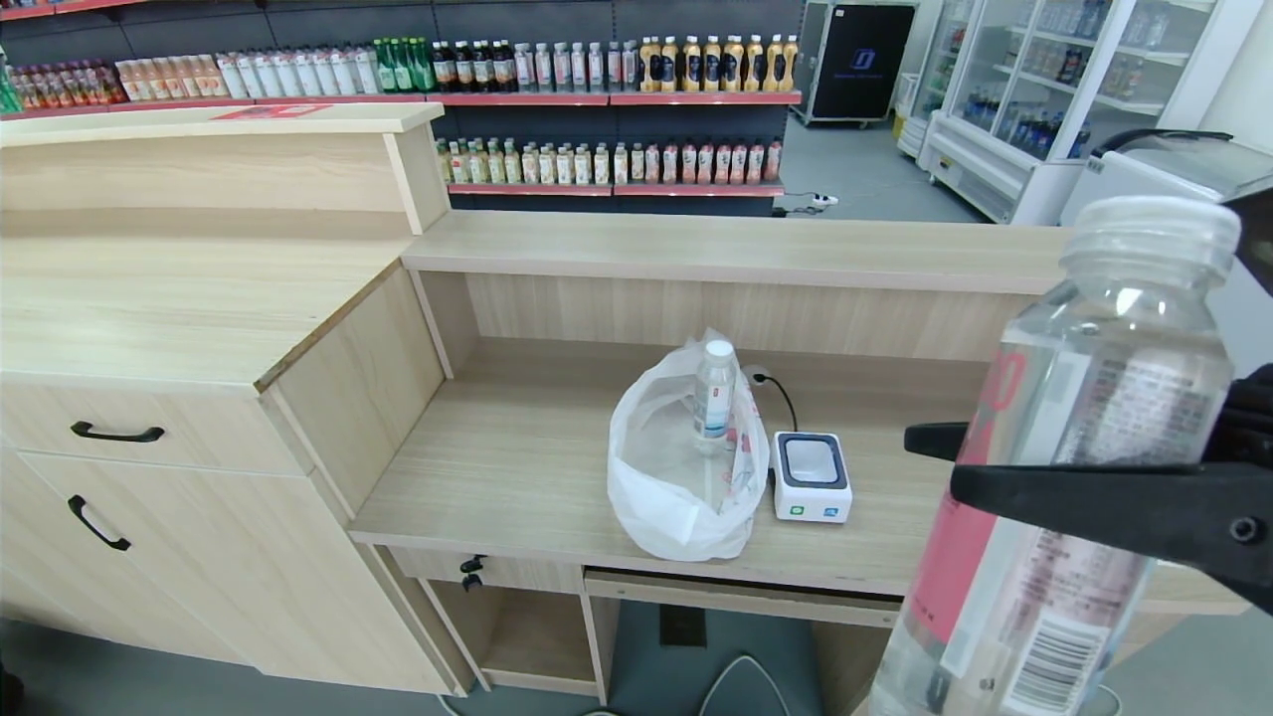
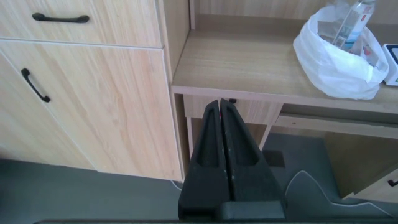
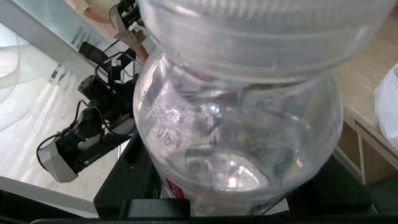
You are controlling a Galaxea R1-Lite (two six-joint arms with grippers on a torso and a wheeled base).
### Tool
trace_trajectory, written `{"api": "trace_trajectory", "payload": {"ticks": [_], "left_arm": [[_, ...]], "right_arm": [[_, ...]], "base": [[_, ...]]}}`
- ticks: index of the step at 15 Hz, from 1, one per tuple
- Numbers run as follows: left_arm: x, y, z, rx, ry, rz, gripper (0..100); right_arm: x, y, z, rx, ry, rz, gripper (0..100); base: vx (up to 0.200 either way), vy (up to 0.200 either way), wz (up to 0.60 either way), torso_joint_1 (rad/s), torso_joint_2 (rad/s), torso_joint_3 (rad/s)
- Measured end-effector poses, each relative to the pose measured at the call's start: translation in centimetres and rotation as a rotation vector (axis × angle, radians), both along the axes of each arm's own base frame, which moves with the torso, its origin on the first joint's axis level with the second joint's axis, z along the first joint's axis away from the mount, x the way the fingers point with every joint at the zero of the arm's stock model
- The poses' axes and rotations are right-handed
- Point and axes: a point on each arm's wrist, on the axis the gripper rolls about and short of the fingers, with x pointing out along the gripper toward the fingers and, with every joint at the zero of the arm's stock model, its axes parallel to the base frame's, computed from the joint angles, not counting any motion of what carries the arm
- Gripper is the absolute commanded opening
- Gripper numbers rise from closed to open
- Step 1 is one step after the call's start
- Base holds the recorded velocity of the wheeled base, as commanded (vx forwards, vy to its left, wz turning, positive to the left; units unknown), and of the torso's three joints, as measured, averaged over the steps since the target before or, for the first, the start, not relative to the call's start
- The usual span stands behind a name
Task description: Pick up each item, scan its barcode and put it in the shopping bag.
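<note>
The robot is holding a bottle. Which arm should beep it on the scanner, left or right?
Right, most likely. The right gripper holds the bottle, and the scanner sits on that side of the shopping bag. The left gripper is shut, empty and raised well above the height of the desk top.

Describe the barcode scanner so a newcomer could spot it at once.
On the wooden checkout counter's lower desk surface sits a white shopping bag holding a bottle. The scanner stands right beside the bag, on the robot's right. It is the only small white box there, with a dark window on top and a black cable behind.
</note>
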Motion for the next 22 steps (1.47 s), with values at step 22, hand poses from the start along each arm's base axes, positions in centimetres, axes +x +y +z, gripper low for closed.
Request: {"api": "trace_trajectory", "payload": {"ticks": [22], "left_arm": [[0.0,0.0,0.0,0.0,0.0,0.0,0]], "right_arm": [[12.7,-18.6,-7.8,-0.82,-0.809,-0.784,0]], "base": [[0.0,0.0,0.05,0.0,0.0,0.0]]}}
